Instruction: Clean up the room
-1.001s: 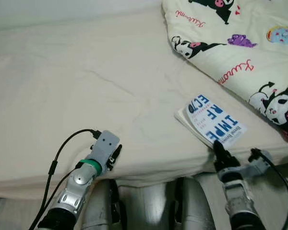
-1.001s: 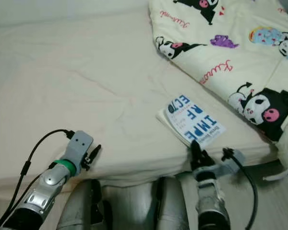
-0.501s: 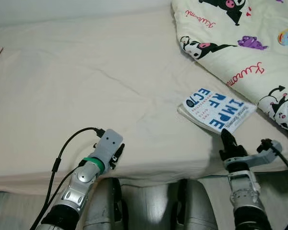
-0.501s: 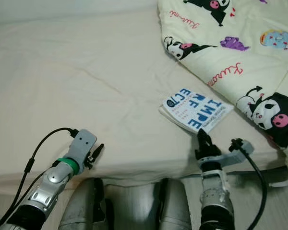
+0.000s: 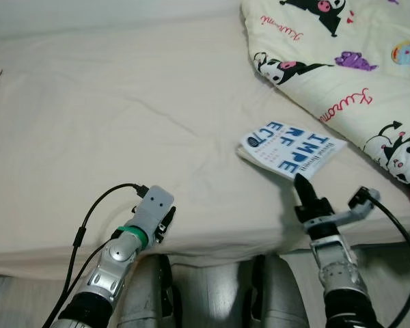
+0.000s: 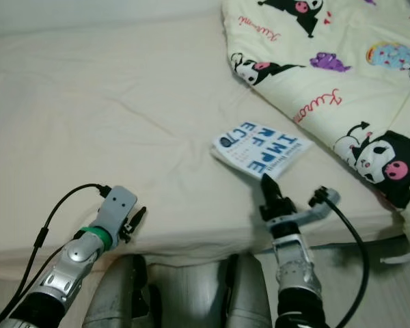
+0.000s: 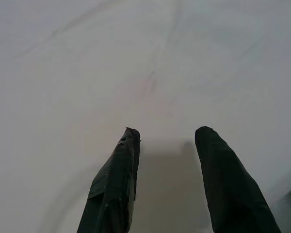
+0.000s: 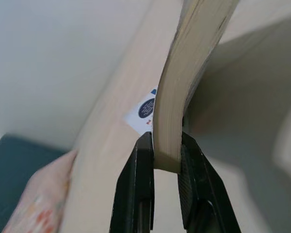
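Book [image 5: 289,149], white with big blue letters on its cover, is held up above the bed near its front edge, just beside the patterned quilt [image 5: 342,61] heaped at the bed's far right. The right gripper [image 5: 301,188] has its two black fingers [image 8: 140,189] clamped on the book's near corner, pages pinched between them, and the book looks lifted a little off the sheet. The left gripper [image 5: 165,222] hovers at the bed's front edge, well apart from the book, its fingers [image 7: 116,179] spread and holding nothing. As a judgement, the tidying is at an early stage: the book is grasped but not yet carried off the bed, and the quilt lies rumpled, unstraightened. Where the book should go cannot be told.
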Tool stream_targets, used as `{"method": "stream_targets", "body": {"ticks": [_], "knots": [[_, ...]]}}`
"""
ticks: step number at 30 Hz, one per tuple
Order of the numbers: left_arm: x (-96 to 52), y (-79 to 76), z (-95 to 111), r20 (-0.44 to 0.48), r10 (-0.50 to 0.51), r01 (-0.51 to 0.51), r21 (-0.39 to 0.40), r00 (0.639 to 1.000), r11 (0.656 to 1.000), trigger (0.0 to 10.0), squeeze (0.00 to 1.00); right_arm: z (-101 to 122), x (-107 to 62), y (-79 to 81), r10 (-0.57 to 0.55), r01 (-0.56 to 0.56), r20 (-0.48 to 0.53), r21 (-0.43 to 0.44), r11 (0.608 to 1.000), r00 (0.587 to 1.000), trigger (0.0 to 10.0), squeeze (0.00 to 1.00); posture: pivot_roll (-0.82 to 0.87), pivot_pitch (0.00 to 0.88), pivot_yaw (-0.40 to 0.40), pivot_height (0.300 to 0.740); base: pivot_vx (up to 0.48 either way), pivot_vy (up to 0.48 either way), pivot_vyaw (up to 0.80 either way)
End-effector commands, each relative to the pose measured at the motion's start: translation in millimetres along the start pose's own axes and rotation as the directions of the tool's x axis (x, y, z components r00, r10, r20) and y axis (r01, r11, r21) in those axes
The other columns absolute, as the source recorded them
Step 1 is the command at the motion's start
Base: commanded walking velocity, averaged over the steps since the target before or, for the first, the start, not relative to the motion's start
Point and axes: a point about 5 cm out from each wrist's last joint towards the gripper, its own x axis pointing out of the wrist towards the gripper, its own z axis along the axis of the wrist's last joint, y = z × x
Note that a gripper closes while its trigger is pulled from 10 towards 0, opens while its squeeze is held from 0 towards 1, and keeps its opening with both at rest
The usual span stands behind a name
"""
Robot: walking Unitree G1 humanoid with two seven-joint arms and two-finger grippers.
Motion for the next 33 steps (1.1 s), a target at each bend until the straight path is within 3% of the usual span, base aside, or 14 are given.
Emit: {"method": "stream_targets", "body": {"ticks": [1, 6, 7, 13, 15, 16, 17, 19, 22, 25, 27, 31, 32, 33], "knots": [[-3.0, 2.8, -8.1, -0.029, 0.019, -0.02, -0.021, 0.999, 1.0, 10.0, 0.0, -20.8, 0.2, 5.9, 0.051, -0.049, -0.098, 0.028, 0.998, 0.994, 0.0, 0.0, 0.03, 0.171, 0.153, 0.612, 0.0, 0.0, 0.0], [-2.5, 9.8, -0.5, 0.002, 0.043, -0.043, -0.039, 0.999, 0.998, 10.0, 0.0, -48.8, -1.2, 18.1, 0.146, -0.138, -0.245, 0.051, 0.989, 0.958, 0.0, 0.0, 0.03, 0.173, 0.15, 0.612, 0.0, 0.0, 0.0], [-4.8, 16.5, 9.0, 0.064, 0.083, -0.082, -0.026, 0.994, 0.996, 10.0, 0.0, -54.4, -1.3, 24.7, 0.195, -0.182, -0.276, 0.069, 0.981, 0.941, 0.0, 0.0, 0.03, 0.177, 0.146, 0.612, 0.0, 0.0, 0.0], [-7.8, 22.3, 18.5, 0.127, 0.128, -0.13, 0.012, 0.984, 0.991, 10.0, 0.0, -55.6, 0.0, 29.6, 0.225, -0.21, -0.284, 0.083, 0.974, 0.932, 0.0, 0.0, 0.03, 0.177, 0.145, 0.612, 0.0, 0.0, 0.0], [-18.1, 21.7, 44.6, 0.33, 0.143, -0.235, 0.258, 0.933, 0.937, 10.0, 0.0, -43.9, 10.5, 37.3, 0.251, -0.231, -0.229, 0.111, 0.967, 0.941, 0.0, 0.0, 0.03, 0.177, 0.133, 0.612, 0.0, 0.0, 0.0], [-18.1, 21.7, 44.6, 0.33, 0.143, -0.235, 0.258, 0.933, 0.937, 10.0, 0.0, -43.9, 10.5, 37.3, 0.251, -0.231, -0.229, 0.111, 0.967, 0.941, 0.0, 0.0, 0.03, 0.177, 0.133, 0.612, 0.0, 0.0, 0.0], [-21.7, 16.7, 50.6, 0.389, 0.11, -0.254, 0.342, 0.915, 0.905, 10.0, 1.0, -38.9, 15.0, 41.5, 0.268, -0.248, -0.21, 0.117, 0.962, 0.94, 0.0, 0.0, 0.03, 0.176, 0.13, 0.612, 0.0, 0.0, 0.0], [-21.7, 16.7, 50.6, 0.389, 0.11, -0.254, 0.342, 0.915, 0.905, 10.0, 1.0, -38.9, 15.0, 41.5, 0.268, -0.248, -0.21, 0.117, 0.962, 0.94, 0.0, 0.0, 0.03, 0.176, 0.13, 0.612, 0.0, 0.0, 0.0], [-23.8, 10.7, 53.2, 0.447, 0.074, -0.297, 0.454, 0.891, 0.84, 10.0, 1.0, -30.9, 21.4, 52.2, 0.31, -0.291, -0.198, 0.119, 0.949, 0.93, 0.0, 0.0, 0.02, 0.175, 0.122, 0.612, 0.0, 0.0, 0.0], [-23.8, 10.7, 53.2, 0.447, 0.074, -0.297, 0.454, 0.891, 0.84, 10.0, 1.0, -30.9, 21.4, 52.2, 0.31, -0.291, -0.198, 0.119, 0.949, 0.93, 0.0, 0.0, 0.02, 0.175, 0.122, 0.612, 0.0, 0.0, 0.0], [-22.6, 2.0, 50.1, 0.462, 0.03, -0.304, 0.531, 0.886, 0.791, 10.0, 1.0, -20.2, 27.7, 65.8, 0.367, -0.35, -0.189, 0.115, 0.93, 0.911, 0.0, 0.0, 0.01, 0.174, 0.108, 0.612, 0.0, 0.0, 0.0], [-22.2, -1.8, 48.4, 0.46, 0.012, -0.296, 0.551, 0.888, 0.781, 10.0, 1.0, -17.3, 29.2, 70.5, 0.388, -0.372, -0.19, 0.112, 0.921, 0.902, 0.0, 0.0, 0.01, 0.174, 0.108, 0.612, 0.0, 0.0, 0.0], [-16.7, -8.2, 48.9, 0.448, 0.007, -0.286, 0.558, 0.894, 0.779, 10.0, 0.0, -16.0, 31.2, 79.0, 0.423, -0.407, -0.198, 0.116, 0.906, 0.884, 0.0, 0.0, -0.01, 0.169, 0.097, 0.612, 0.0, 0.0, 0.0], [-16.7, -8.2, 48.9, 0.448, 0.007, -0.286, 0.558, 0.894, 0.779, 10.0, 0.0, -16.0, 31.2, 79.0, 0.423, -0.407, -0.198, 0.116, 0.906, 0.884, 0.0, 0.0, -0.01, 0.169, 0.097, 0.612, 0.0, 0.0, 0.0]]}}
